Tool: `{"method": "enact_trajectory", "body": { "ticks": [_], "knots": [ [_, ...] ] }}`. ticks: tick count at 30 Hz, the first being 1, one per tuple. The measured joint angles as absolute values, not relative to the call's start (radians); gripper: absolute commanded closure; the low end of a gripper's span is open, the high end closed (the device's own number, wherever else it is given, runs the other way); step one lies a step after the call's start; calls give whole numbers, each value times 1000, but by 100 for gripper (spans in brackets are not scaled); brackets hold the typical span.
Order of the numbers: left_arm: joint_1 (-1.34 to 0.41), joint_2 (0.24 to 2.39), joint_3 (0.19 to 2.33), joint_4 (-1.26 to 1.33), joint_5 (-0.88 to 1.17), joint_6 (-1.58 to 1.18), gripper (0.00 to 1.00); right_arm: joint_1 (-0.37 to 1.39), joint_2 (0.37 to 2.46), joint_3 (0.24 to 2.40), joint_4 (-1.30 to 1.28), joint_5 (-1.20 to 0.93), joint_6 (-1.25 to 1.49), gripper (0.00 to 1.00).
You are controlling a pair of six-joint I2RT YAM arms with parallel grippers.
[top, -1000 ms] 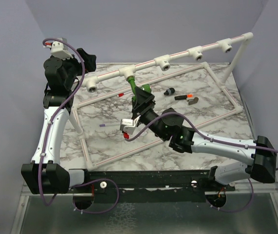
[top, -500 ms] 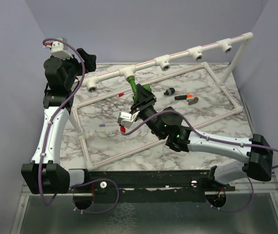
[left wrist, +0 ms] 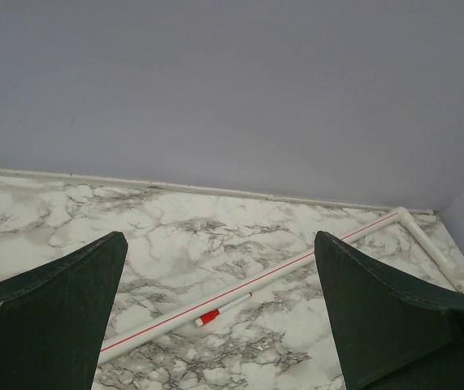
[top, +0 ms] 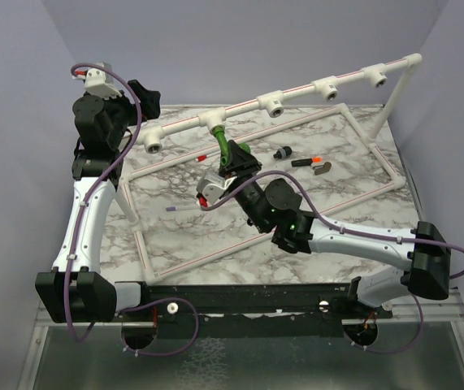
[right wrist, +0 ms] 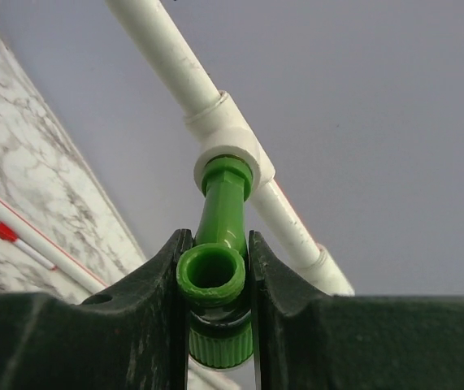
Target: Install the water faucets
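1. Right end effector (top: 236, 165): find it just left of centre in the overhead view. It is clenched on the green faucet (top: 225, 149). In the right wrist view, the two dark fingers (right wrist: 175, 268) press against both sides of the faucet's round open end at the lower centre of the frame.

2. Green faucet (right wrist: 222, 203): the body rises from the right end effector (right wrist: 217, 244) toward the upper centre of the wrist frame. Its hexagonal end meets the mouth of a white socket (right wrist: 230, 150) on the raised pipe (right wrist: 158, 49). In the overhead view this is the socket (top: 214, 122) second from the left on the pipe.

3. Left end effector (top: 144, 96): find it at the upper left of the overhead view, well apart from the faucet. In the left wrist view, the left end effector (left wrist: 219, 240) is released, with its fingers (left wrist: 53, 301) spread wide and nothing between them.

4. Table (top: 175, 244): a red-tipped stick (left wrist: 219, 311) lies on the marble surface beside a white pipe. Several small dark parts (top: 306, 162) lie right of centre in the overhead view; you cannot tell their type at this size.
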State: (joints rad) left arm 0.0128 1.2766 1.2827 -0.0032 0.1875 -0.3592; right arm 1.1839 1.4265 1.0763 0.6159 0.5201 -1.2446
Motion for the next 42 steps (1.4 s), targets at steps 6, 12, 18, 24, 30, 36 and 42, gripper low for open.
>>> {"method": "enact_trajectory", "body": {
  "ticks": [6, 12, 18, 24, 30, 36, 42],
  "knots": [
    [13, 1277, 1283, -1, 187, -359, 1, 1186, 1430, 1095, 617, 559, -986, 99],
    [13, 1277, 1283, -2, 189, -359, 1, 1185, 1430, 1106, 623, 593, -698, 99],
    [13, 1277, 1283, -4, 191, -360, 1, 1185, 1430, 1106, 644, 638, -405, 99],
    [13, 1277, 1283, -6, 194, -360, 1, 1185, 1431, 1106, 657, 689, -119, 99],
    [13, 1276, 1283, -7, 195, -361, 1, 1184, 1431, 1105, 655, 730, 183, 99],
    [13, 1276, 1283, -9, 196, -363, 1, 1179, 1430, 1093, 652, 756, 531, 99],
    [13, 1274, 1282, -13, 199, -364, 1, 1175, 1417, 1077, 629, 772, 829, 99]
  ]
}}
